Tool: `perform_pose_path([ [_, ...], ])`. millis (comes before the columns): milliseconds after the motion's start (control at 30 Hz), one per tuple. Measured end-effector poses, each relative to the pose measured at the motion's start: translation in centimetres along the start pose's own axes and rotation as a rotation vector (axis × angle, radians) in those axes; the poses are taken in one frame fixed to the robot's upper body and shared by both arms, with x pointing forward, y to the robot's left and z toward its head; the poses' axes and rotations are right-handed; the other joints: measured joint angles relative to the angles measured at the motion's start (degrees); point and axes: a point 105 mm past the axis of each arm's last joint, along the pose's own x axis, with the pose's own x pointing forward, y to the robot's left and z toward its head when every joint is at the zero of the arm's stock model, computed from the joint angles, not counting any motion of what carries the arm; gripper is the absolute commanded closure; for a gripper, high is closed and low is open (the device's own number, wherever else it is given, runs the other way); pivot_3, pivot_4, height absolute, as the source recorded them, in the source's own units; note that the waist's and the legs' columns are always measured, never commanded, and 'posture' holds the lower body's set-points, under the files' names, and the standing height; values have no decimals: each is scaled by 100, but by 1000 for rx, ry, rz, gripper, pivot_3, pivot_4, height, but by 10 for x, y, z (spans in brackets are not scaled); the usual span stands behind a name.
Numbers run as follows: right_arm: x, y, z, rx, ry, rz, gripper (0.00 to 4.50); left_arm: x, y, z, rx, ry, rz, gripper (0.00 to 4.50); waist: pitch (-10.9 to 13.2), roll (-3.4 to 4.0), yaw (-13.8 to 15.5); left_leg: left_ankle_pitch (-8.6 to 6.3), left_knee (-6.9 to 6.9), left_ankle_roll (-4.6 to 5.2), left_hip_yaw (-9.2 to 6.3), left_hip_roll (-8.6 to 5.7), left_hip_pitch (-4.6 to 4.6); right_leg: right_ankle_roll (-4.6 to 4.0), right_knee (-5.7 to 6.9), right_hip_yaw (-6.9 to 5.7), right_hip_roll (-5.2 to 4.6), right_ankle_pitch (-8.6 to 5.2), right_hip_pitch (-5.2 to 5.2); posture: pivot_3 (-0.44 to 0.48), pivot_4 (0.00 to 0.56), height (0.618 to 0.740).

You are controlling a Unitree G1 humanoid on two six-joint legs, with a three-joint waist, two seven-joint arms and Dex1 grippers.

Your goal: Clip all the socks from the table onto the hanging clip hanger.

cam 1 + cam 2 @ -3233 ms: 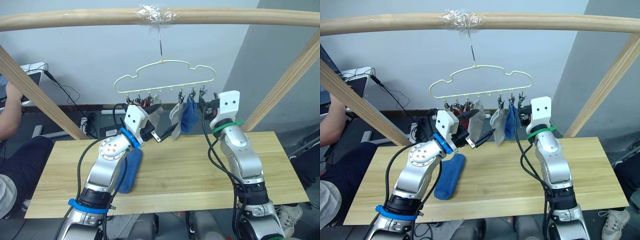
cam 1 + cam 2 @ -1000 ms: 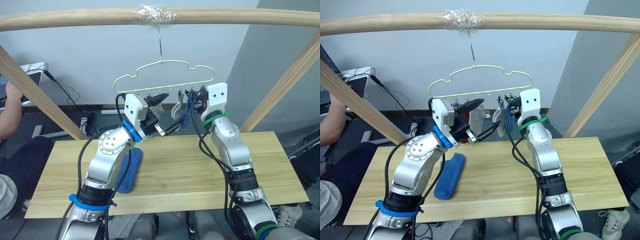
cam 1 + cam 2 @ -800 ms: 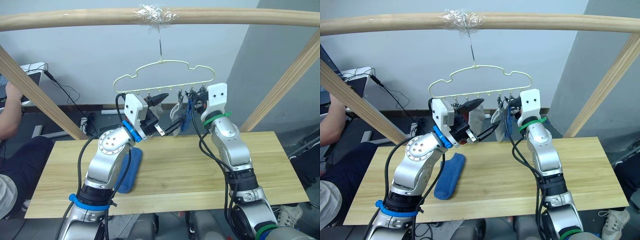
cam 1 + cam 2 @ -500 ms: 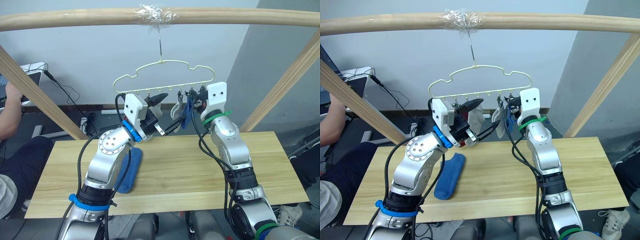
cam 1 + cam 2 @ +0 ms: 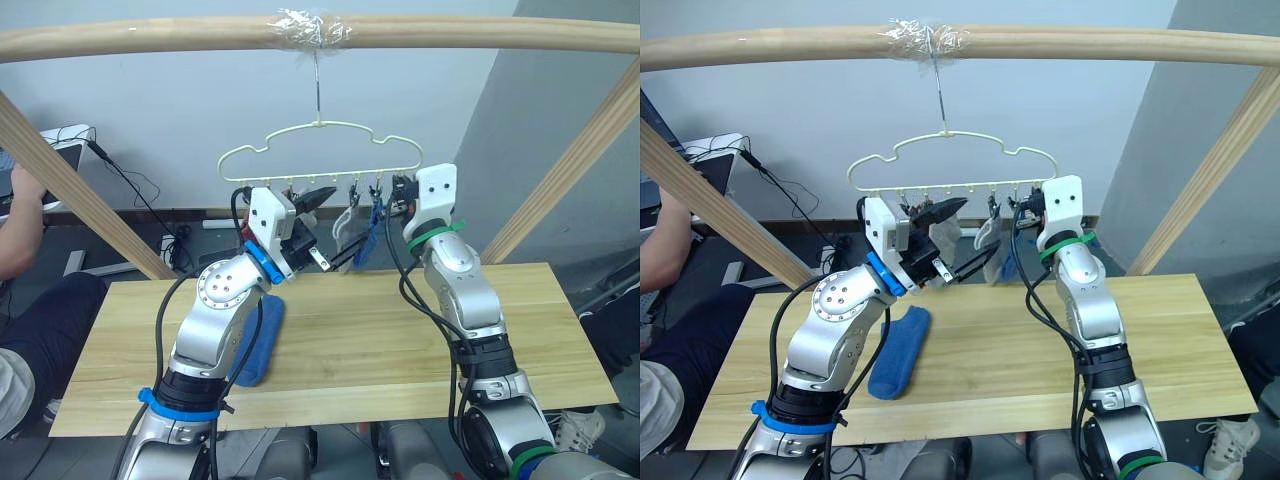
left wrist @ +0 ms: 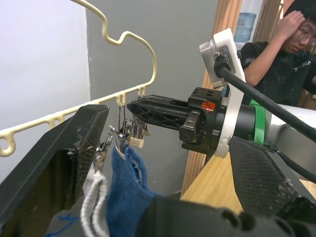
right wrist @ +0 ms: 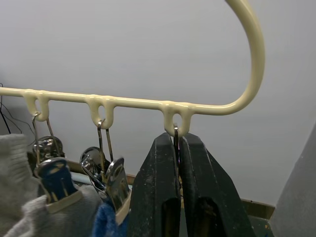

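Hiding the end clip (image 7: 174,148), the right gripper (image 7: 178,148) is clamped on it; left gripper (image 5: 330,228) spread wide around hanging socks (image 6: 126,177).

light: even, soft, indoor | shadows: faint | wrist views: near parts blurred

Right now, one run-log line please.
right end effector: shut on end clip | left end effector: open by hung socks | blue sock: on table
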Motion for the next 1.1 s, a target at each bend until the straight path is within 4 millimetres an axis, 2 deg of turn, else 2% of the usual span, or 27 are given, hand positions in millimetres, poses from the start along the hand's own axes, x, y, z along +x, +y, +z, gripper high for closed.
perform_pose_path([
  [133, 0, -1, 0, -2, 3, -1, 4445, -2, 0, -5, -7, 18, 8, 0, 0, 0, 0, 0, 0, 0, -1, 0, 0, 0, 0, -1, 0, 0, 0, -20, 213, 740],
  [200, 0, -2, -1, -6, 8, 2, 4445, -7, 2, -19, -35, 81, 47, 0, 0, 0, -5, 0, -2, 1, 4, 0, 5, 0, 0, 4, 0, 0, 2, -20, 213, 740],
  [267, -1, -4, -2, -17, 17, 7, 4445, -24, 3, -51, -92, 211, 107, 0, 0, 0, -9, 0, -4, 1, 5, 1, 9, 0, 1, 5, 1, 0, 3, -26, 216, 740],
  [367, -1, -12, -2, -37, 30, 12, 4445, -74, -2, -115, -167, 492, 173, 0, 0, 0, -11, -1, -11, 2, 4, 3, 16, 0, 1, 5, 4, 0, 3, -26, 216, 740],
  [467, -2, -17, -3, -31, 47, 5, 4445, -107, -7, -149, -152, 668, 203, 0, 0, 0, 59, -1, -8, 4, -9, 1, 13, -2, 0, -4, 3, 1, 7, -26, 216, 740],
  [667, -4, -13, -7, -10, 72, 23, 4445, -134, -2, -179, -110, 815, 292, 0, 0, 0, 135, 1, -7, 11, -6, 0, 15, -10, -3, -3, 0, 15, 9, -28, 218, 740],
  [733, -4, -13, -7, -9, 72, 23, 4445, -138, -3, -183, -122, 837, 304, 0, 0, 0, 135, 2, -8, 9, -8, 1, 15, -11, -2, -5, 0, 15, 8, -31, 217, 740],
  [967, -6, -7, -9, -10, 87, 41, 4445, -159, -8, -200, -320, 892, 413, 0, 0, 0, 126, 2, -8, 9, -7, 2, 15, -10, -2, -4, 0, 15, 8, -29, 215, 740],
  [1000, -6, -7, -9, -10, 89, 42, 4500, -161, -8, -200, -329, 891, 413, 377, -1, 0, 130, 3, -8, 8, -8, 2, 15, -11, -2, -6, 0, 15, 9, -29, 215, 740],
  [1100, -6, -7, -9, -11, 91, 45, 4500, -162, -8, -200, -334, 893, 406, 1133, -1, -1, 130, 3, -8, 10, -7, 1, 20, -12, -1, -4, 0, 17, 12, -29, 215, 740],
])
